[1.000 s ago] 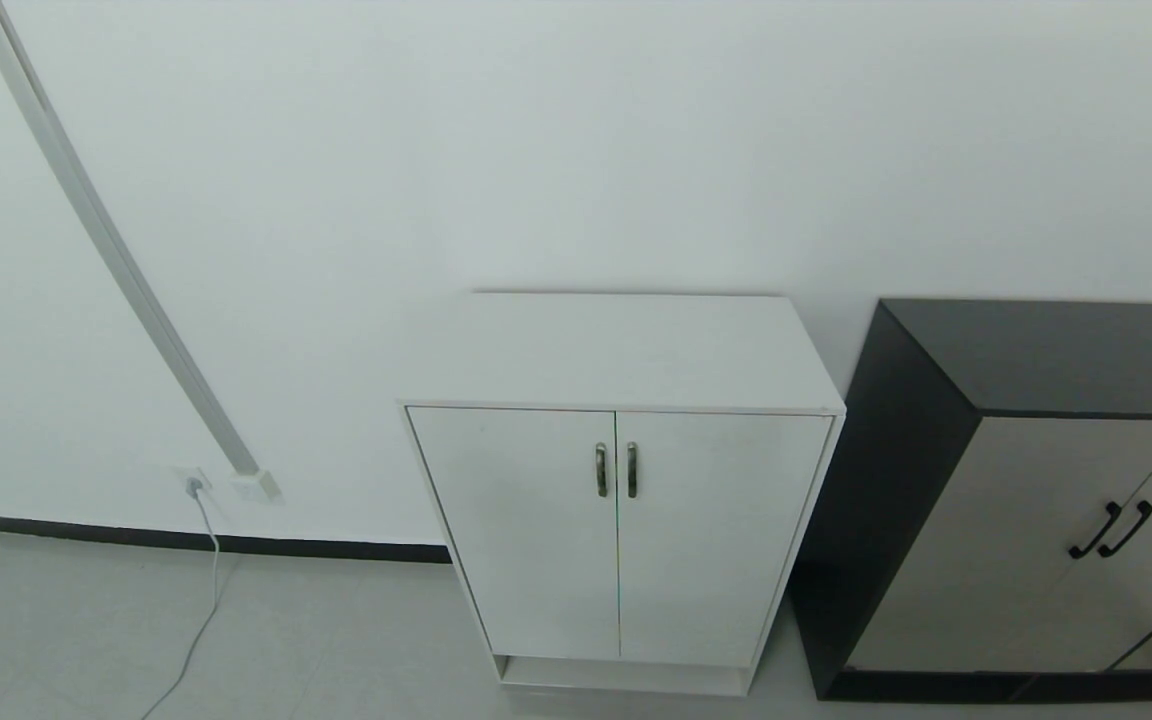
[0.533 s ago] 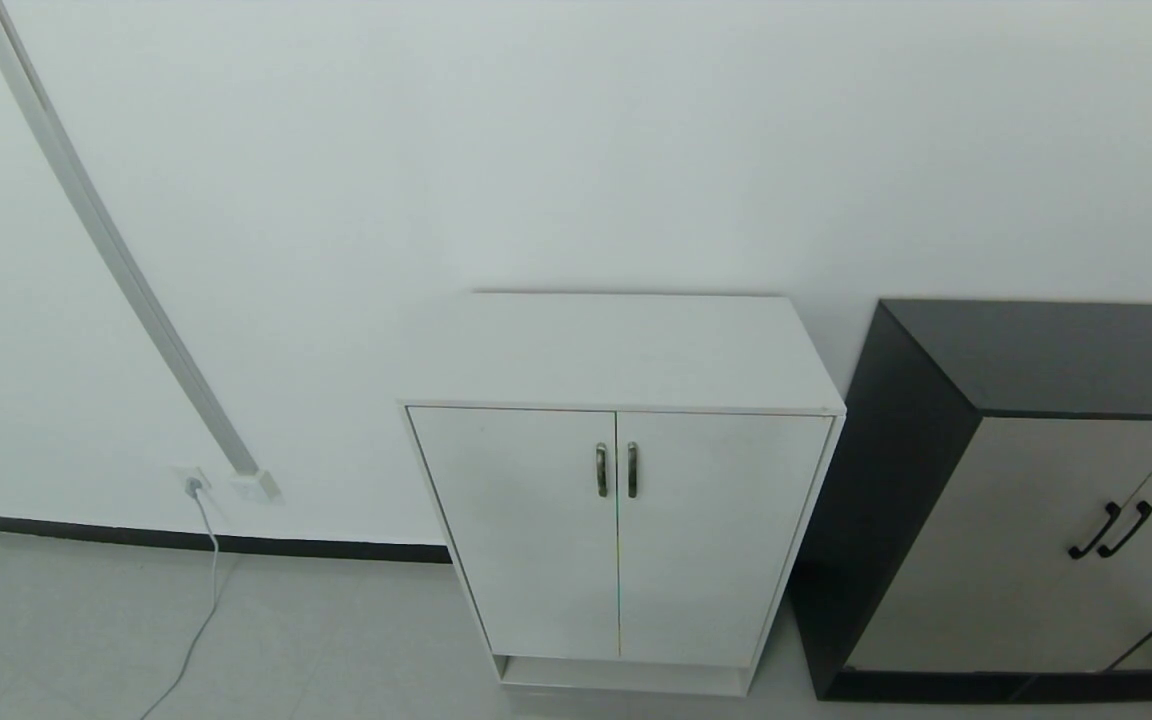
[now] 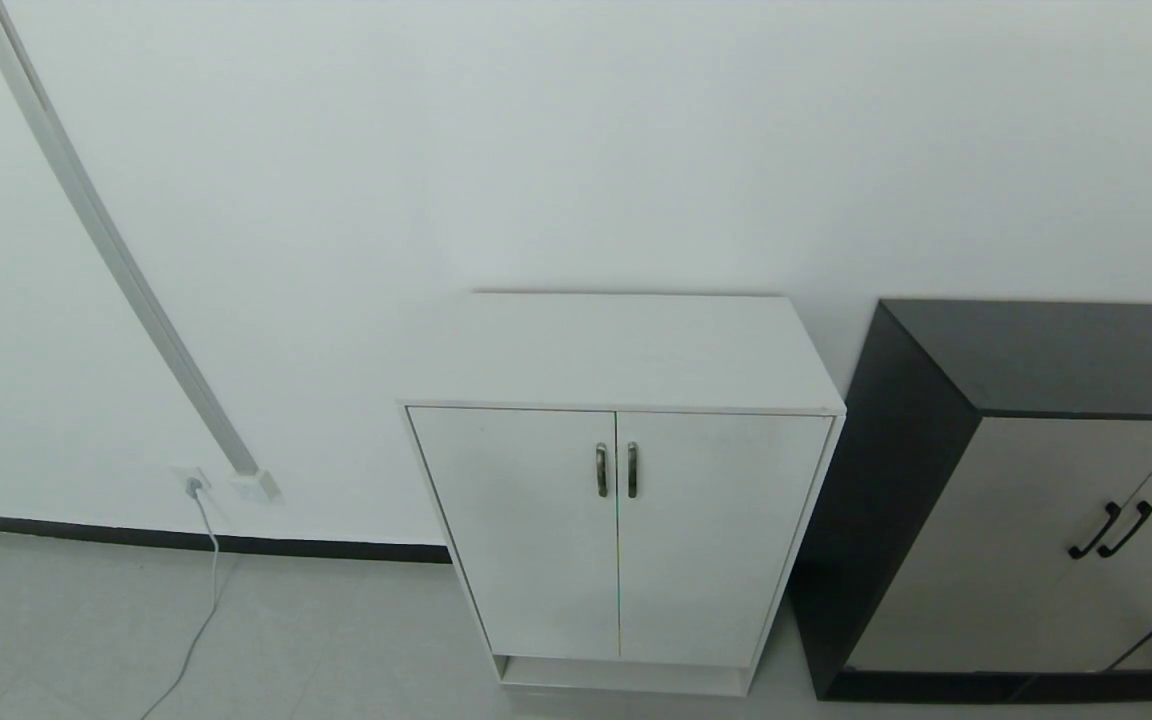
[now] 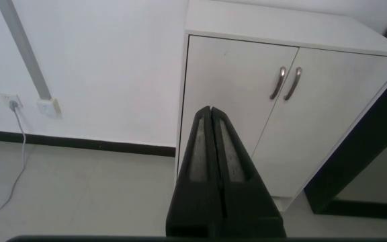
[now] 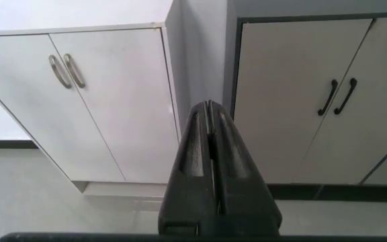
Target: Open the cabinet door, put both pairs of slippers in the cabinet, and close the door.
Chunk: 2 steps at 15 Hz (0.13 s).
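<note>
A white two-door cabinet point(image 3: 621, 530) stands against the wall with both doors closed; two metal handles point(image 3: 616, 470) sit side by side at the centre seam. In the left wrist view my left gripper point(image 4: 211, 111) is shut with nothing in it, held some way back from the cabinet point(image 4: 274, 107) and its handles point(image 4: 286, 82). My right gripper point(image 5: 209, 106) is likewise shut and empty, off to the side of the white cabinet point(image 5: 79, 101), level with the gap between it and the dark one.
A black cabinet point(image 3: 1026, 500) with pale doors and black handles point(image 3: 1111, 528) stands right beside the white one. A wall socket with a grey cable point(image 3: 198, 560) and a slanting conduit point(image 3: 106, 240) are to the left. Grey tiled floor point(image 3: 286, 640) lies in front.
</note>
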{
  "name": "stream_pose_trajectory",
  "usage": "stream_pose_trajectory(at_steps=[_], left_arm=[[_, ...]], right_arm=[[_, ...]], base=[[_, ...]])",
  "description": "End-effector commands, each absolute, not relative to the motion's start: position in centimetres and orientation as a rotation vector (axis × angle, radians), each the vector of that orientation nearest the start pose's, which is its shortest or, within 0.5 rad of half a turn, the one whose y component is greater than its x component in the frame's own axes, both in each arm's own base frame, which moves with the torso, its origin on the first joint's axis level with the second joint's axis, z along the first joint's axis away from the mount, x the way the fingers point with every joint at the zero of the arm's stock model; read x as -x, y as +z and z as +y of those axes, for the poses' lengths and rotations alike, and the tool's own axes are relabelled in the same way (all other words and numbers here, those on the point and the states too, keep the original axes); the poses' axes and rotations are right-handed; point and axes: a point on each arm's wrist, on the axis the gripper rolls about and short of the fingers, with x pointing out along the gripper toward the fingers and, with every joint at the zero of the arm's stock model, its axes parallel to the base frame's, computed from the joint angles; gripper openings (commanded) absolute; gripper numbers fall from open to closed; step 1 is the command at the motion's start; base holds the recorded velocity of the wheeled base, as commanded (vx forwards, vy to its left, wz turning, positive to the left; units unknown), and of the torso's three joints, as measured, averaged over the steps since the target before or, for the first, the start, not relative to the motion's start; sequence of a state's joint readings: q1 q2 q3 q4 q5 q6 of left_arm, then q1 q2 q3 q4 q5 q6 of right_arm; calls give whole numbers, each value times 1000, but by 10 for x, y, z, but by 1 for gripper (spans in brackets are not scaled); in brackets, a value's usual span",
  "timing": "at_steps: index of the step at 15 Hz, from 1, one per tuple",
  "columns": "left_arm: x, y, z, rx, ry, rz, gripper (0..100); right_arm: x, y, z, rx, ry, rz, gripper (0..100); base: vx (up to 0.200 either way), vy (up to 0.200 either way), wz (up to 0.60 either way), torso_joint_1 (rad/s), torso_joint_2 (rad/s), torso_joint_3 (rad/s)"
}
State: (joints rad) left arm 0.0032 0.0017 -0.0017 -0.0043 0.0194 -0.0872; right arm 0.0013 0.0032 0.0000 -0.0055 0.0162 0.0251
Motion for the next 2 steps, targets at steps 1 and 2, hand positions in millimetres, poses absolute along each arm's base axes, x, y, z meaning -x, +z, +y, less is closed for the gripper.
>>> stream_pose_trajectory(at_steps=[1,2], left_arm=[[23,76,0,87,23,-4,0],[23,76,0,87,23,-4,0]], right_arm=[[23,76,0,-25,17,-4,0],[23,76,0,-21,18,-4,0]], base=[[0,0,0,0,0,0],[0,0,0,0,0,0]])
